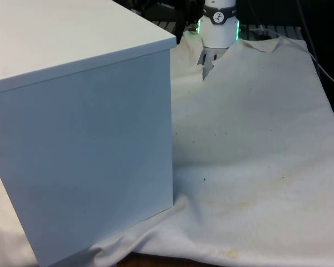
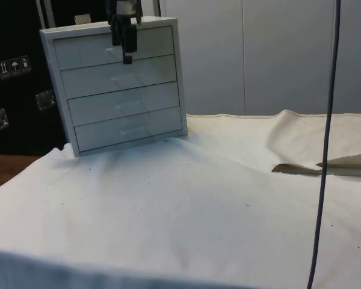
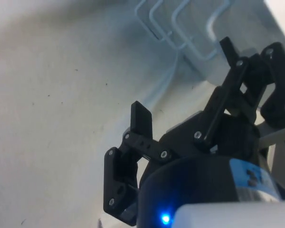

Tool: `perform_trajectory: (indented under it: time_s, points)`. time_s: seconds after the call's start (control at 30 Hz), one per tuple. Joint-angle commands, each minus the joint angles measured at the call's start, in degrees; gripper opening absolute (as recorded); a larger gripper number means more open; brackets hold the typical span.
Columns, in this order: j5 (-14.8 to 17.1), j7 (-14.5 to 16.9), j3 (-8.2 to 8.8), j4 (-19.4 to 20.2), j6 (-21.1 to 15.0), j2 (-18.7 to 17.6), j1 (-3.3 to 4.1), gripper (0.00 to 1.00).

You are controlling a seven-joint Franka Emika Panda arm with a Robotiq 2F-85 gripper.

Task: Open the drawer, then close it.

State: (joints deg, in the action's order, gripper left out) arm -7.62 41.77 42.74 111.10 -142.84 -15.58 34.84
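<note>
1. The black two-finger gripper (image 3: 185, 80) has its jaws spread wide and holds nothing.
2. In the side view the gripper (image 2: 127, 53) hangs before the top drawer (image 2: 114, 47) of the white four-drawer chest (image 2: 121, 87); contact is unclear.
3. All four drawers sit flush.
4. The chest stands on the stained white cloth (image 2: 186, 205), its blank side (image 1: 83, 150) facing the front view.

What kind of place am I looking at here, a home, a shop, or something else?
Most likely a robotics lab or test bench: a small white chest of drawers sits as a prop on a cloth-covered table, the robot's hand hangs before it, and cables dangle.
</note>
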Motion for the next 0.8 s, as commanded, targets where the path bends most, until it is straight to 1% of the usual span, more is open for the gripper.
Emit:
perform_trajectory:
  time_s: [0.0, 0.03, 0.2, 0.53, 0.57, 0.6, 0.7, 0.73, 0.77]
  points:
    - [0.0, 0.0, 0.11, 0.0, 0.0, -0.1, 0.0, 1.0]
    - [-0.5, -0.3, 0.52, -0.2, -0.3, -0.7, -0.06, 1.0]
    - [-0.5, -0.5, 1.2, -0.6, -0.3, -1.5, 0.06, 1.0]
    - [-0.6, -1.3, 1.32, -1.0, -1.0, -2.9, 0.06, 1.0]
    - [-0.2, -0.9, 1.09, -0.9, -0.1, -2.1, 0.11, 1.0]
    - [-0.7, -1.5, 1.32, -1.0, -1.1, -2.9, 0.06, 1.0]
    - [-1.2, -2.2, 1.32, -0.9, -1.2, -3.1, 0.11, 1.0]
    - [-1.2, -2.3, 1.38, -0.9, -1.2, -3.2, 0.17, 0.99]
    - [-1.2, -2.4, 1.38, -1.0, -1.3, -3.3, 0.17, 0.95]
